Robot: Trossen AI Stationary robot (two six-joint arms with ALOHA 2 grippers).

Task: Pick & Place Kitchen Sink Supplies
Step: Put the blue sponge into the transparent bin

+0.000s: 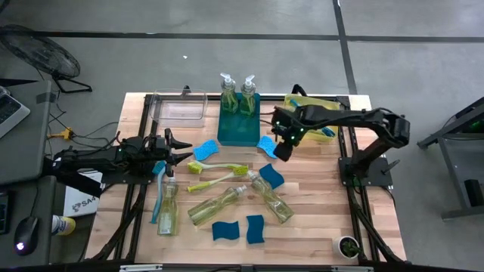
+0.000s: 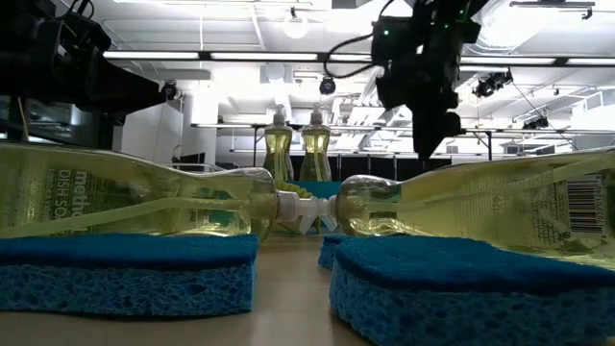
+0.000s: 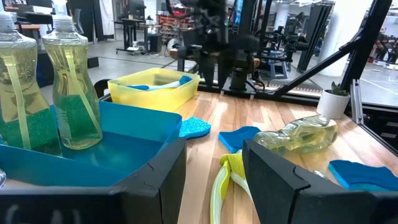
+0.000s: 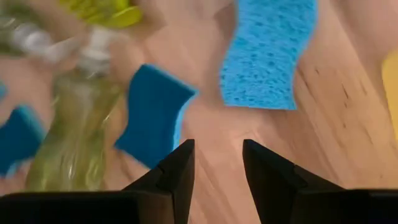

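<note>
A: I'm watching the left gripper (image 1: pixel 180 148) at nine o'clock on the table; its fingers are standing partly apart with nothing between them, just above the lime-green brushes (image 1: pixel 219 168).

B: And the bottles?

A: I'm seeing two soap bottles (image 1: pixel 236 94) standing upright in the teal bin (image 1: pixel 239 133) at twelve o'clock, and three more lying flat near the centre (image 1: pixel 218 202), with two blue sponges (image 1: pixel 239 230) at six o'clock.

B: Right side?

A: I'm holding the right gripper (image 4: pixel 216 163) over bare wood at one o'clock, fingers narrowly parted and empty, a light blue sponge (image 4: pixel 266 51) just beyond them and a darker sponge (image 4: pixel 152 113) beside it.
</note>
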